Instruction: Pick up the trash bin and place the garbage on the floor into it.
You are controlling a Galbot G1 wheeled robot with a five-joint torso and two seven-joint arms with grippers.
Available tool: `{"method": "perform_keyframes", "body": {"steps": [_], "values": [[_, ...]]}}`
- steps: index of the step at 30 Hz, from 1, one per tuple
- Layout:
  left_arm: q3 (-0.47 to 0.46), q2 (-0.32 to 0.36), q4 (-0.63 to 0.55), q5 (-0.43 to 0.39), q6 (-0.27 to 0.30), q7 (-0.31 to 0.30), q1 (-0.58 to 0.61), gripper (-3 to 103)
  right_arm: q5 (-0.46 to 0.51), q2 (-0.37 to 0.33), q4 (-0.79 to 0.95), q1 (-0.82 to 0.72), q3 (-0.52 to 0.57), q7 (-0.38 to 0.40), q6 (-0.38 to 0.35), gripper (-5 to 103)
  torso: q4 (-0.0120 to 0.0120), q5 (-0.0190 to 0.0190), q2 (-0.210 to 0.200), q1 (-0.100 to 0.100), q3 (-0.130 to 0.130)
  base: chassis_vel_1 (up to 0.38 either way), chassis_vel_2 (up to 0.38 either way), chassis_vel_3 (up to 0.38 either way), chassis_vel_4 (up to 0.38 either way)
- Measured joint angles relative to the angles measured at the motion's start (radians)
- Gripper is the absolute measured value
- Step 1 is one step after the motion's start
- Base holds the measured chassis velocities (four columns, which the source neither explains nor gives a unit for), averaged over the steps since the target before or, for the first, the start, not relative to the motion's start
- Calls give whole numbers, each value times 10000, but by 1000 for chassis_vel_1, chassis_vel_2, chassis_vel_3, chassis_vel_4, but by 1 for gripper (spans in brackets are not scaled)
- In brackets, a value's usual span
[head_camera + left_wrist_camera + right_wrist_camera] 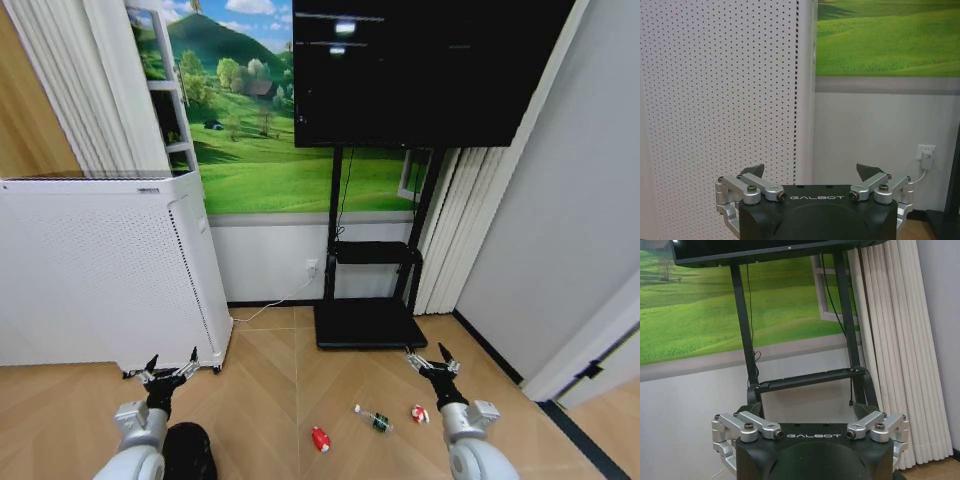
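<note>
Trash bin [188, 450] seen nearest camera, on floor, partly hidden under left arm, just in front of white cabinet [110, 265]. Left claw [166, 372] held above bin, fingers spread apart, nothing gripped. Right claw [433, 362] raised likewise, spread apart. Garbage located on floor right of bin: red piece [320, 439], bottle [373, 419], red-and-white piece [420, 413]. Risk judged: bin rim obscured by arm, so blind descent may tip bin; bottle may roll if nudged.

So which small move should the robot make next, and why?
Probably lower the open left gripper to the small black mesh trash bin just beneath it: nothing is held, and the three small litter pieces lie on the wooden floor.
</note>
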Motion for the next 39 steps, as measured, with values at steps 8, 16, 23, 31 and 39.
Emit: {"method": "perform_keyframes", "body": {"steps": [8, 16, 23, 31, 39], "values": [[-18, -2, 0, 6, -31, 13, -8, 100, -1, 6, 44, -12, 10, 2, 17, 100, 0, 0, -381, -148, -234, 0, 0, 0, 0], [-22, -12, 0, 49, -60, 19, -21, 100, 46, 2, 49, -16, 11, 16, 18, 100, 0, 0, -783, -298, -485, 0, 0, 0, 0], [-32, -8, 18, 53, -62, 25, -43, 100, 49, -4, -6, 47, -20, 22, 18, 100, 0, 0, -1072, -410, -662, 0, 0, 0, 0], [-46, 10, 79, 50, -62, 32, -79, 100, 42, 8, -76, 79, -63, 23, 18, 100, 0, 0, -1413, -531, -881, 0, 0, 0, 0], [-42, 15, 102, 50, -67, 41, -101, 100, 42, 0, -90, 110, -65, 25, 14, 100, 0, 0, -1758, -654, -1104, 0, 0, 0, 0]]}}
